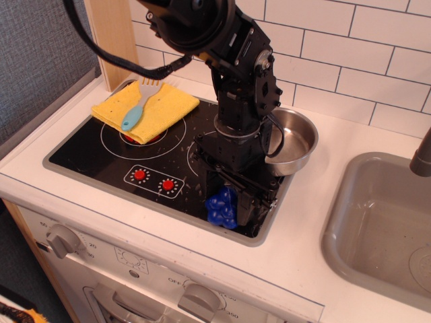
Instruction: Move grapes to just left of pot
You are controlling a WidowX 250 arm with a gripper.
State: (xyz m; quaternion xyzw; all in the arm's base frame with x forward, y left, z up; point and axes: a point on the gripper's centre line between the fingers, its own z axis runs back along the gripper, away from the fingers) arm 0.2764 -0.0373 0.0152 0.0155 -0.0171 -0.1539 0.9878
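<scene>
The blue grapes [219, 206] sit at the front right of the black cooktop [87, 158], in front of and slightly left of the steel pot [296, 140]. My gripper [229, 202] is down over the grapes with its fingers closed around them; only the left part of the cluster shows. The grapes look to be resting on the cooktop. The arm hides the left part of the pot, which stands at the cooktop's back right corner.
A yellow cloth [165, 104] with a light-blue-handled spatula [133, 116] lies at the cooktop's back left. Red knob marks [139, 175] are at the front. A grey sink [377, 229] is to the right. A wooden post [111, 33] and a tiled wall stand behind.
</scene>
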